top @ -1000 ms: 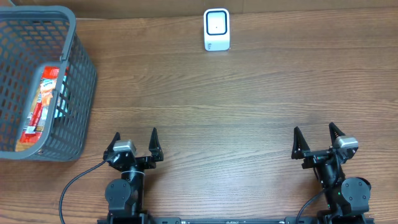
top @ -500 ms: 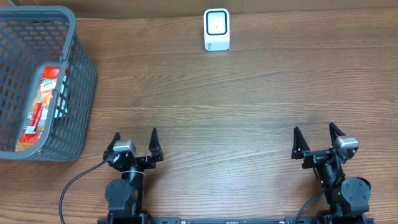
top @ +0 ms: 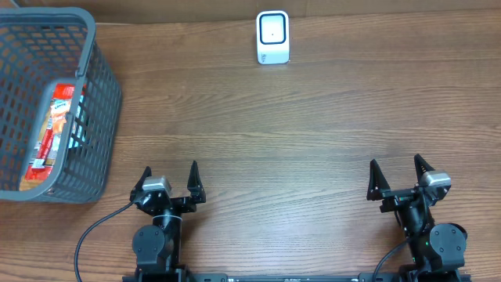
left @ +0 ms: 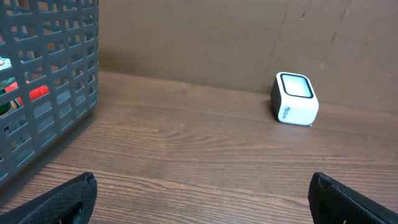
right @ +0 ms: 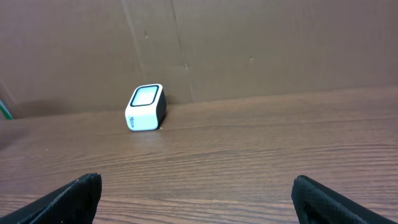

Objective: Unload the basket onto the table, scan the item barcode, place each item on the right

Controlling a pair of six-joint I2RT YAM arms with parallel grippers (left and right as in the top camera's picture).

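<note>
Fingers on the left hand (top: 170,166) and right hand (top: 395,160) stand apart, empty. A packet (top: 51,133) lies in the basket (top: 106,110), well apart from the scanner (top: 272,37).

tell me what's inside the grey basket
A red and orange packet lies inside the grey basket, by the wall nearer the table's middle. The mesh walls and the picture's edge hide the rest of the inside, so whether anything else is in there cannot be told.

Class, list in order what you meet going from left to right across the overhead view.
Grey plastic mesh basket → left gripper → white box-shaped scanner → right gripper.
</note>
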